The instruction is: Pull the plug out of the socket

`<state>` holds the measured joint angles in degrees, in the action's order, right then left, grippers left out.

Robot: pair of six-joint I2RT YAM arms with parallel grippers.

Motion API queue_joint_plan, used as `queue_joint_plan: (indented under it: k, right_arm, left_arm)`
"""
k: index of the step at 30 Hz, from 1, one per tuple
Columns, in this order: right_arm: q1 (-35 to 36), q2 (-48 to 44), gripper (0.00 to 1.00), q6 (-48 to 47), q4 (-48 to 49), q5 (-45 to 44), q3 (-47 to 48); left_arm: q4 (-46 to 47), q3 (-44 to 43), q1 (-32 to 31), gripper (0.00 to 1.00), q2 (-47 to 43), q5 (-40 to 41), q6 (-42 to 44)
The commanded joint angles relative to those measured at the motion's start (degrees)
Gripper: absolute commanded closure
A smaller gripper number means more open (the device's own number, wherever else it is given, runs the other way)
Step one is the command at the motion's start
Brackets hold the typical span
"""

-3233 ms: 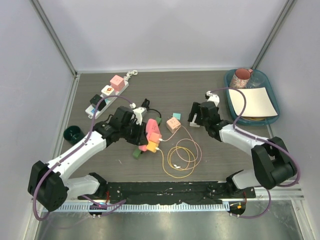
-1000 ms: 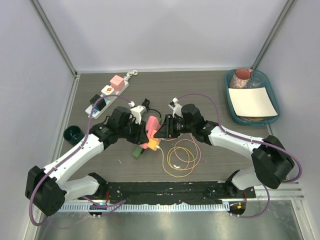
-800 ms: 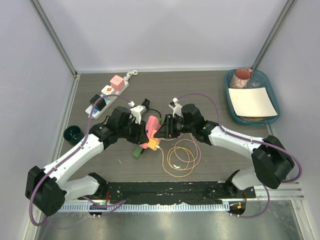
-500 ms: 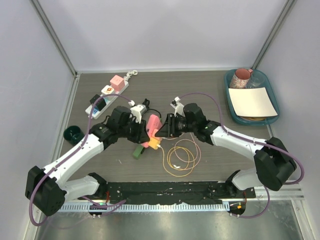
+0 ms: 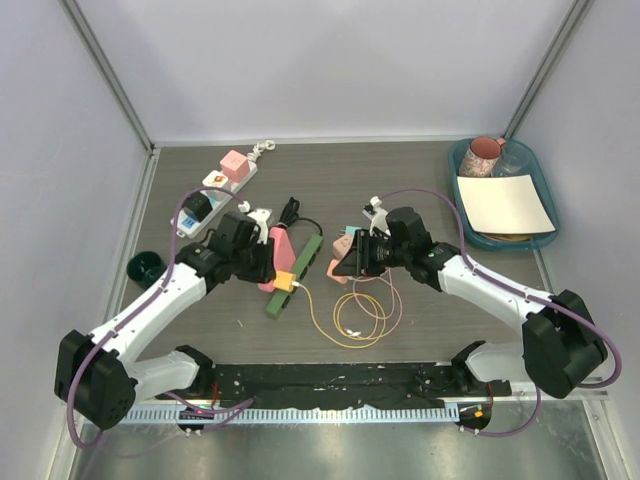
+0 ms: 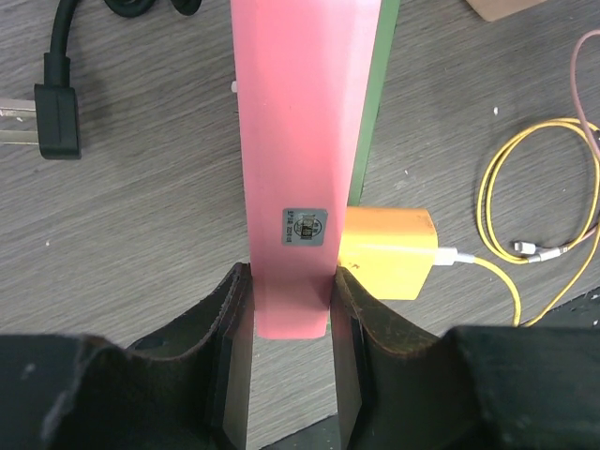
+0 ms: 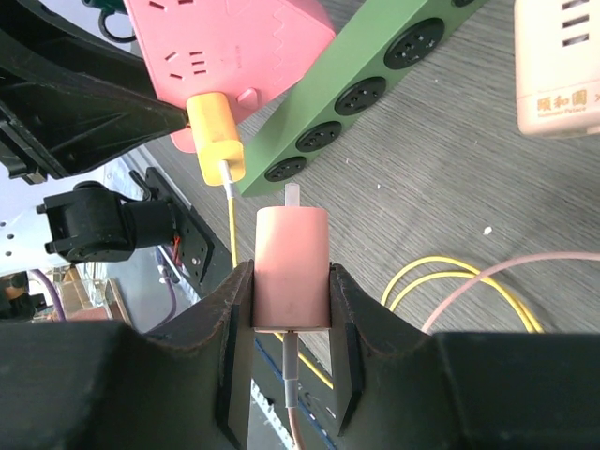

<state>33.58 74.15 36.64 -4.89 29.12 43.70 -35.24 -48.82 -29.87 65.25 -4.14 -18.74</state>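
The pink socket block (image 5: 275,256) is clamped at its near end by my left gripper (image 5: 258,262), which is shut on it (image 6: 289,281). A yellow plug (image 6: 386,251) with a yellow cable still sits in its side. My right gripper (image 7: 292,274) is shut on the pale pink plug (image 7: 292,265). This plug is free of the socket (image 7: 225,42), and one bare prong (image 7: 292,195) points toward it across a gap. In the top view the right gripper (image 5: 354,262) holds the plug about a hand's width right of the socket.
A green power strip (image 5: 300,275) lies under and beside the socket. Coiled yellow and pink cables (image 5: 360,310) lie near the front. A small cube adapter (image 5: 346,238), a white power strip (image 5: 212,188), a dark cup (image 5: 147,268) and a teal tray (image 5: 468,212) stand around.
The right gripper has drawn back to the right with the pink plug, which came out of the socket. The left gripper has swung the socket away to the left.
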Motion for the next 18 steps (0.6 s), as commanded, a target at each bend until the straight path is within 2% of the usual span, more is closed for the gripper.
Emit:
queue_joint_plan:
  k: [1, 5, 10, 14, 18]
  right_arm:
    - [-0.4, -1.8, 0.99, -2.2, -1.5, -1.9, 2.3]
    - [-3.1, -2.3, 0.99, -4.8, -4.9, -8.1, 3.1]
    - [-10.9, -2.1, 0.99, -10.6, -7.6, -10.8, 7.1]
    - [-15.1, 2.8, 0.96, -13.6, -7.8, -12.0, 11.5]
    - [-17.9, 9.7, 0.96, -17.0, -8.1, -18.7, 16.1]
  left_arm:
    - [2.1, -0.3, 0.0, 1.0, -3.4, -1.8, 0.6]
    - [4.7, 0.7, 0.0, 1.0, -6.4, -4.2, 0.7]
    - [6.1, 0.9, 0.0, 1.0, -8.6, -6.2, 0.6]
    - [8.4, 1.6, 0.0, 1.0, -10.3, -9.4, 0.3]
    - [11.1, 2.6, 0.0, 1.0, -11.6, -14.0, -0.5]
